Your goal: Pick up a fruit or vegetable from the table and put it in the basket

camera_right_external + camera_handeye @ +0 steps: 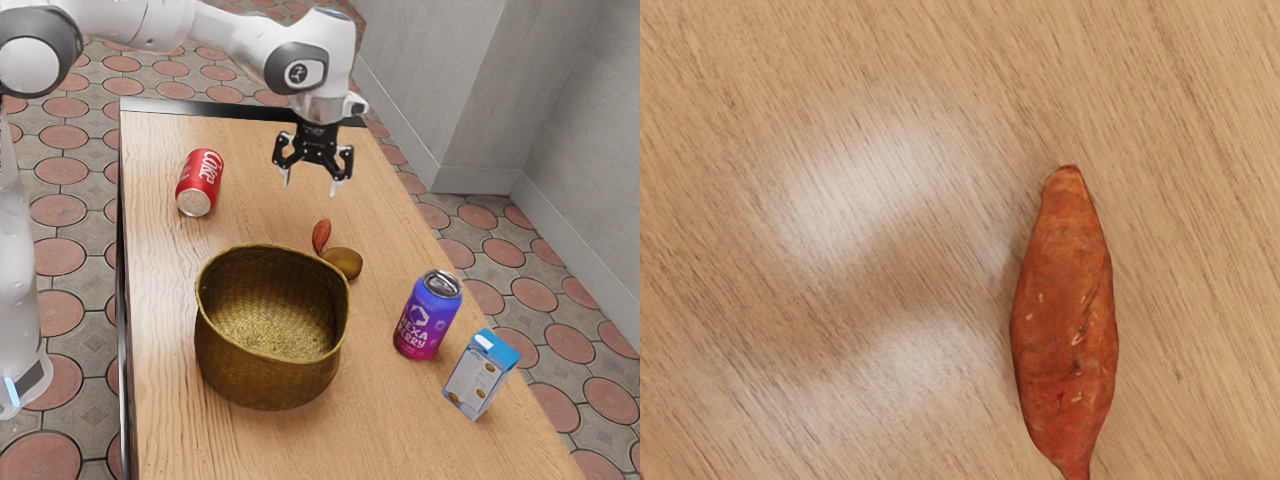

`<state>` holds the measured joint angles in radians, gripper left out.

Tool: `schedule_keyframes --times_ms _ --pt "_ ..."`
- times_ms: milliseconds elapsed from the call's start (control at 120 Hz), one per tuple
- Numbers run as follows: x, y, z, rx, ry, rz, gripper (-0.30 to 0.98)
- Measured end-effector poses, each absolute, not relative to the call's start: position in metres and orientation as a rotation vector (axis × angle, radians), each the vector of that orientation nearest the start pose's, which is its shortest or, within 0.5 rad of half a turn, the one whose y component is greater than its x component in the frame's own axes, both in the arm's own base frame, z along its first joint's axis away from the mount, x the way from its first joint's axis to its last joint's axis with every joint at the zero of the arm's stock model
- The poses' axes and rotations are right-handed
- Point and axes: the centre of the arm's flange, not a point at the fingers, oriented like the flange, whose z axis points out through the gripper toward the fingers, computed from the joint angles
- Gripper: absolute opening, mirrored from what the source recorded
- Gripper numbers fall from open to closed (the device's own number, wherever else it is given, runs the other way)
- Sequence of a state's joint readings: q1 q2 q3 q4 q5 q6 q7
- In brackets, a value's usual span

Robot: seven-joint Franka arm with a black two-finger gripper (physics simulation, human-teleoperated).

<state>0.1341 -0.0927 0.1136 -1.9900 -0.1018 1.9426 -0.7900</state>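
The job looks barely begun: the gripper (311, 184) hangs above the table (160, 300) with its fingers spread wide and nothing between them, and the orange-red sweet potato (1065, 320), the likely pick, lies on the wood just beside the basket (265, 380), near a rounded brown item (343, 262). No produce is lifted or in the basket, so lining up, lowering, gripping, lifting, carrying over the rim and letting go all remain

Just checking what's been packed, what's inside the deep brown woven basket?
Inside the basket I see bare woven floor and far inner wall, no fruit or vegetable. Its near side hides the nearest inner wall and perhaps some floor.
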Motion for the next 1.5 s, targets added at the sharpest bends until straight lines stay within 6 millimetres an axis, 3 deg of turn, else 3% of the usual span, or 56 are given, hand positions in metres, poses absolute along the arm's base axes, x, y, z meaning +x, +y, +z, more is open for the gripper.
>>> schedule_keyframes --times_ms 183,417,550,658,1167,1500 --pt "0.534 0.133 0.490 -2.826 -1.641 0.014 0.69" --pt "0.546 0.119 0.482 -2.905 -1.628 -0.018 0.69" --pt "0.546 0.110 0.478 -2.934 -1.599 -0.018 0.69" --pt "0.532 0.103 0.467 -2.947 -1.591 0.006 0.69" --pt "0.529 0.130 0.448 -2.924 -1.646 0.005 0.69" --pt "0.538 0.133 0.427 -2.920 -1.656 0.005 0.69"
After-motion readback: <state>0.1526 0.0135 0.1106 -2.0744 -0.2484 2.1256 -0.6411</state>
